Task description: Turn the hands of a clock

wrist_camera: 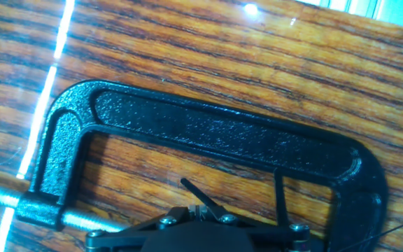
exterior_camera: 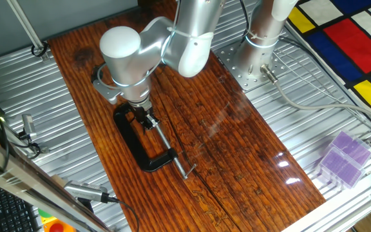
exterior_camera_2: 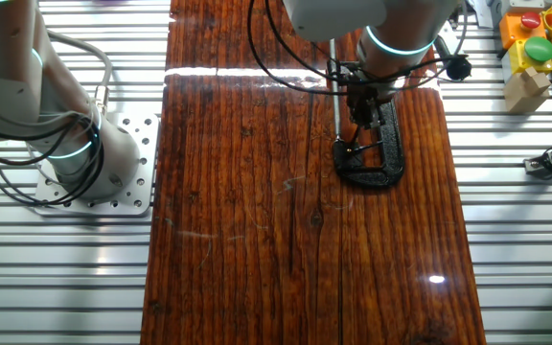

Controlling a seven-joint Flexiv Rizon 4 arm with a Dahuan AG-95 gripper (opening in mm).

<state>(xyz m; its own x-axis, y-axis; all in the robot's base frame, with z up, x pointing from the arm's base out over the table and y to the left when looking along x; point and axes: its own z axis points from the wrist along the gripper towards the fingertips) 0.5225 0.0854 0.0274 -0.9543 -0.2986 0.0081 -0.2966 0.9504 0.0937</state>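
A black C-clamp lies flat on the wooden table; it also shows in one fixed view and in the other fixed view. My gripper hangs straight down into the clamp's mouth, between the screw and the frame's long back. It also shows in the fixed views. Two thin black clock hands stick out from under it. The clock body is hidden beneath the gripper. The jaws stand close together with a small metal hub between them.
The clamp's long screw and handle stretch along the table. The arm's base plate sits off the wood. A purple box lies at the table's corner. A button box with coloured blocks and a hand tool lie on the metal slats.
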